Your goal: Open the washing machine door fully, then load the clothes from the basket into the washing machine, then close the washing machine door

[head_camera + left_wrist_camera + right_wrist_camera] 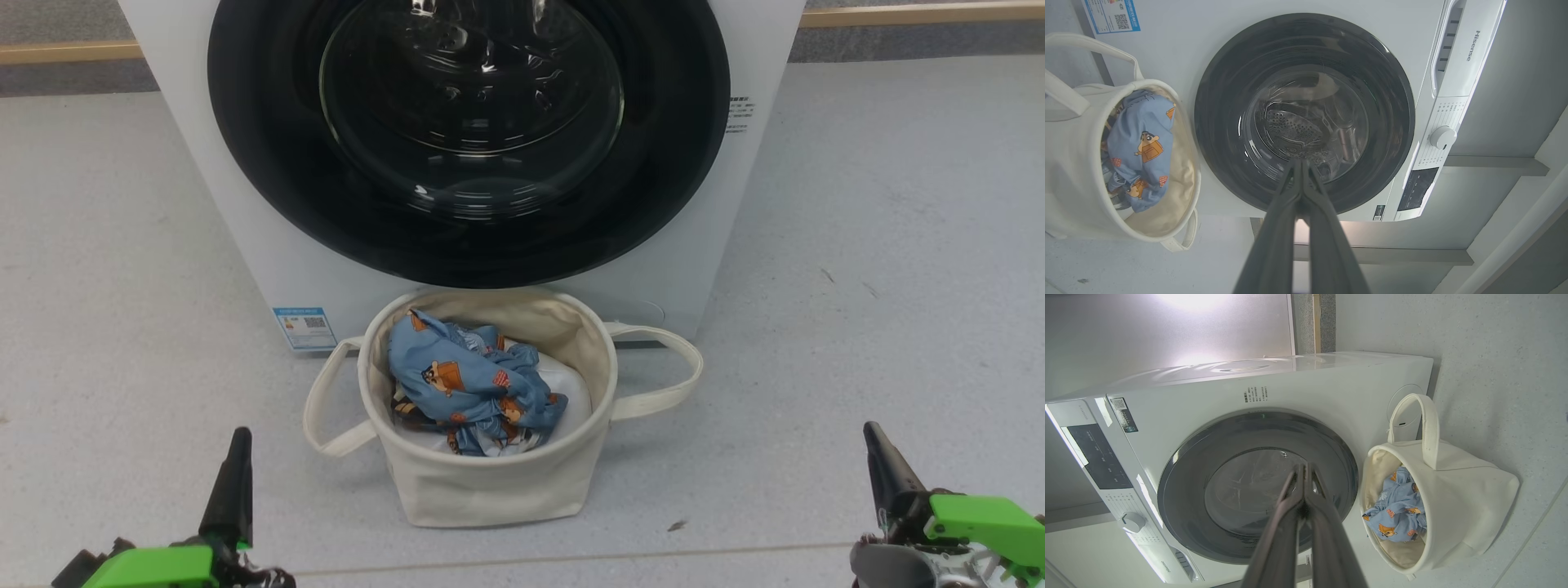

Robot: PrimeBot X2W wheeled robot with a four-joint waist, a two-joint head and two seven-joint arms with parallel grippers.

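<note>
The white washing machine (245, 245) stands ahead with its round glossy black door (469, 139) shut flat against the front. The cream canvas basket (490, 482) sits on the floor right below the door, holding light-blue clothes (465, 384) printed with orange-brown figures. My left gripper (238, 437) is at the lower left, shut and empty, well short of the basket. At the lower right, my right gripper (872, 433) is also shut and empty. In the left wrist view the shut gripper (1300, 163) points at the door (1306, 45); the right wrist view shows the same for my right gripper (1304, 467), door (1208, 449) and basket (1466, 506).
Grey floor (898, 245) spreads on both sides of the machine. A wooden skirting strip (922, 12) runs along the back wall. A blue label sticker (304, 327) sits low on the machine's front, left of the basket. The control panel with a white dial (1442, 136) is at the machine's top.
</note>
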